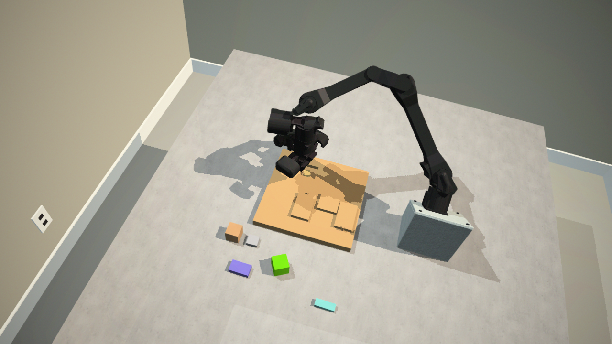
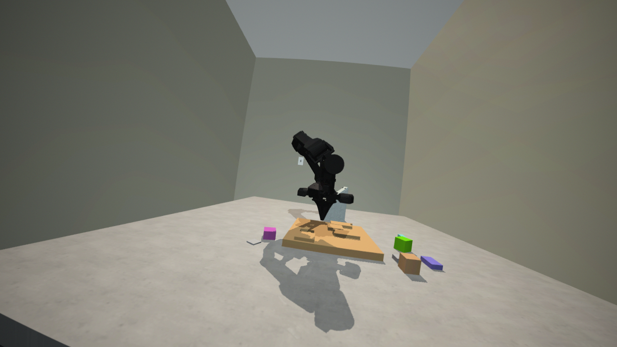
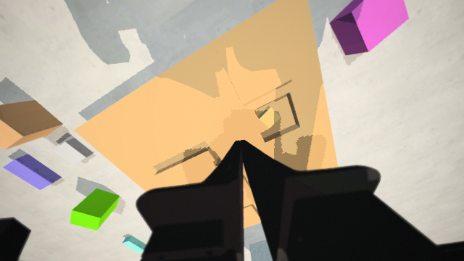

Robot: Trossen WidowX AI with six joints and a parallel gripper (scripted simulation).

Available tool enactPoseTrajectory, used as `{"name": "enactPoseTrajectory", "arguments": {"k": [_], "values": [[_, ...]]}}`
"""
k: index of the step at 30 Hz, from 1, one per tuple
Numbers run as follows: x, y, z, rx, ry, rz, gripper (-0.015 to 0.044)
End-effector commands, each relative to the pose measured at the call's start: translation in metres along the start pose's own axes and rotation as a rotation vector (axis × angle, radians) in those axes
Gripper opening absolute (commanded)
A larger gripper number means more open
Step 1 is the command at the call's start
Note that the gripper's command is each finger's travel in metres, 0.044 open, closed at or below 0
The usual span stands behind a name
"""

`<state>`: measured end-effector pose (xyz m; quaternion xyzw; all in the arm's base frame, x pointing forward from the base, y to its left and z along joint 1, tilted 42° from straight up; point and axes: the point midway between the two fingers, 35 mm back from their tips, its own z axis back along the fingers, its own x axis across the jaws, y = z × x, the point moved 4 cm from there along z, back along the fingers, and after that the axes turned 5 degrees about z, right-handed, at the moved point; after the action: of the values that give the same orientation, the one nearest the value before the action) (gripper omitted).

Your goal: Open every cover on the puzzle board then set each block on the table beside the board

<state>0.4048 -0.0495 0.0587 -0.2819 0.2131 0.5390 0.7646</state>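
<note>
Top view, with the puzzle board (image 1: 276, 205) (image 2: 332, 251) (image 3: 174, 109) as landmark, left part of the board's far end behind the arm (image 1: 421, 128) (image 2: 334, 164), and a magenta block (image 2: 269, 233) (image 3: 380, 23) was out of sight there. The exterior view showed that block on the table, just beside the board; the wrist view cut off its upper part. A yellow block (image 1: 306, 173) (image 3: 268, 117) lay within a well in the board, partly shaded (only a small patch of it could be made out). How far each of the raised covers (image 1: 302, 209) (image 2: 347, 236) had been moved was hard to tell, as they matched the board's colour.

A teal block (image 1: 325, 304) (image 2: 401, 235) (image 3: 133, 244) was mostly hidden behind the green block (image 1: 280, 265) (image 2: 403, 244) (image 3: 95, 209) in the exterior view. Both lay on the table clear of the board, as did the purple block (image 1: 240, 268) (image 2: 431, 262) (image 3: 32, 172), the orange block (image 1: 234, 232) (image 2: 409, 263) (image 3: 30, 119) and the pale grey block (image 1: 252, 241) (image 3: 72, 148).

The pincer (image 1: 302, 166) (image 2: 322, 219) (image 3: 240, 144) pointed down over the board, its tips pressed together with nothing between them. Whether they touched the board could not be told.
</note>
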Motion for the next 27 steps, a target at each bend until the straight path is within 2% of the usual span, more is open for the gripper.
{"name": "enactPoseTrajectory", "arguments": {"k": [1, 23, 27], "values": [[0.014, 0.015, 0.003, -0.001, -0.009, -0.144, 0.0000], [0.071, 0.128, 0.007, -0.001, 0.001, -1.131, 0.0000], [0.073, 0.136, 0.007, -0.003, 0.003, -1.198, 0.0000]]}}
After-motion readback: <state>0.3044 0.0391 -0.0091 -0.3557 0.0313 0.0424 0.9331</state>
